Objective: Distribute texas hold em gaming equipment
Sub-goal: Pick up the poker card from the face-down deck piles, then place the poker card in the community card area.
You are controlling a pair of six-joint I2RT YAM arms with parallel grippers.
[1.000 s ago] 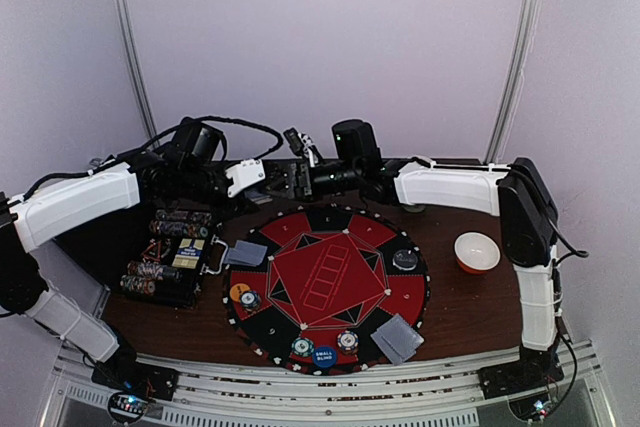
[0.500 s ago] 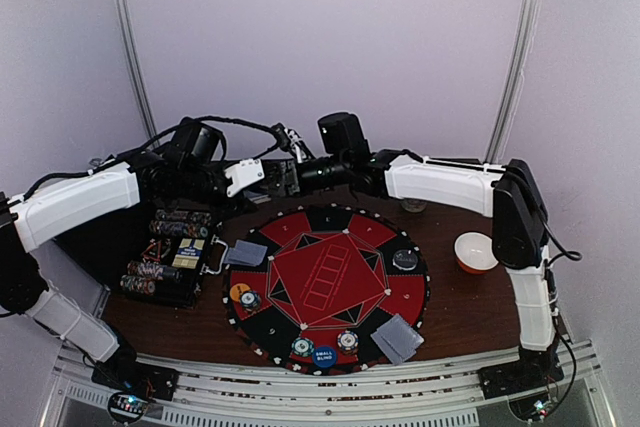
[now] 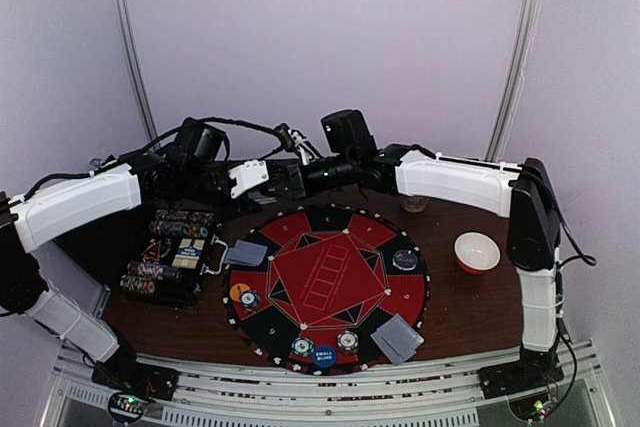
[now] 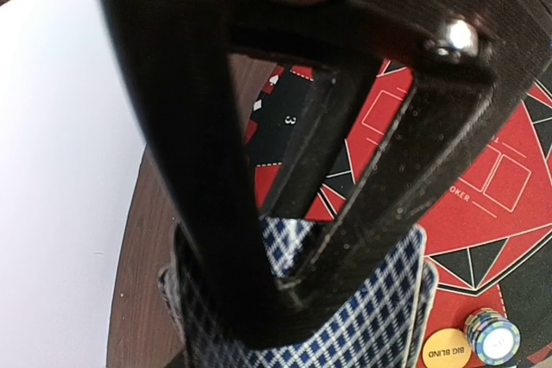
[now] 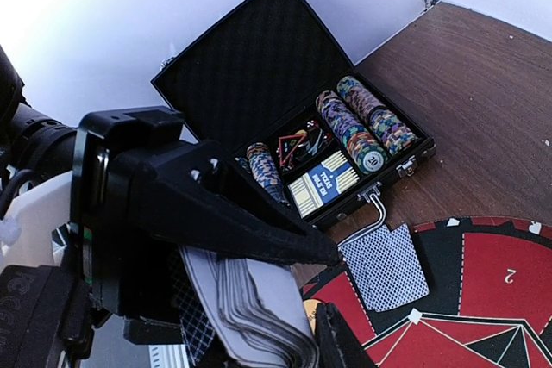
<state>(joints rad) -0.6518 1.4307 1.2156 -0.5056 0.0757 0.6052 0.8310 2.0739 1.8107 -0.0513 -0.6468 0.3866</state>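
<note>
A deck of cards (image 5: pixel 250 303) with blue-checked backs is clamped in the left claw (image 3: pixel 272 183), which hangs above the far rim of the round red-and-black mat (image 3: pixel 330 282). Its fingers are partly closed onto the stack, and the card edges fan out a little under the upper finger. The right claw (image 3: pixel 300 175) reaches in from the other side and meets the left one at the deck. Only one of its fingers (image 5: pixel 332 338) shows, just beside the cards, so I cannot tell how wide it stands or whether it has hold of a card. On the mat two overlapping cards lie face down at the left edge, beside the handle of the open black case (image 3: pixel 170 257), and two cards (image 3: pixel 398 337) overlap at the near right. Rows of poker chips (image 5: pixel 358 131) lie in the case. An orange big blind button (image 3: pixel 239 291) sits against a chip stack (image 3: pixel 251 300) at the near left, and a blue small blind button (image 3: pixel 324 355) sits at the near edge between two more chips. A white bowl (image 3: pixel 477 252) stands on the counter (image 3: pixel 460 307) to the right of the mat
</note>
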